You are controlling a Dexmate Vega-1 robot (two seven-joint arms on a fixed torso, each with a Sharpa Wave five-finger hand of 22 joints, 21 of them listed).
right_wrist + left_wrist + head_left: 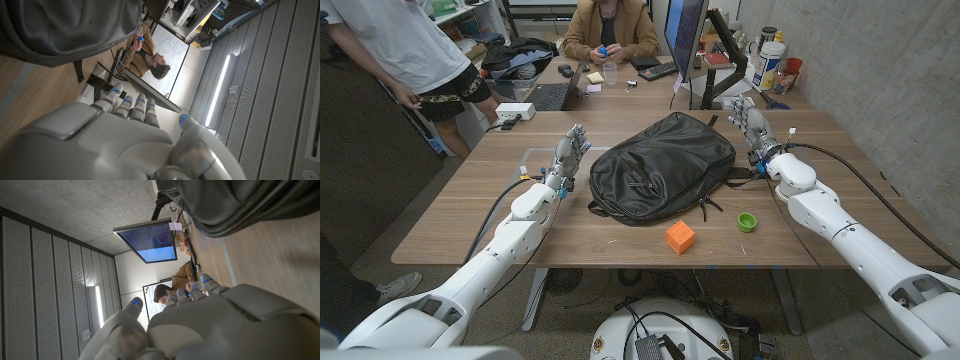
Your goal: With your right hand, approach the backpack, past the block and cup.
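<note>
Flanking the black backpack, both robot hands hover with nothing in them above the wooden table.

From the left: the left hand rises just beside the backpack's left edge, fingers spread and pointing away from the robot. The backpack lies flat at the table's middle, straps trailing toward the near edge. Nearer the robot sit the orange block and, to its right, the small green cup, both apart from the bag. The right hand hovers just off the backpack's right side, beyond block and cup, fingers spread and empty. Behind the table a seated person handles something small beside a monitor.
</note>
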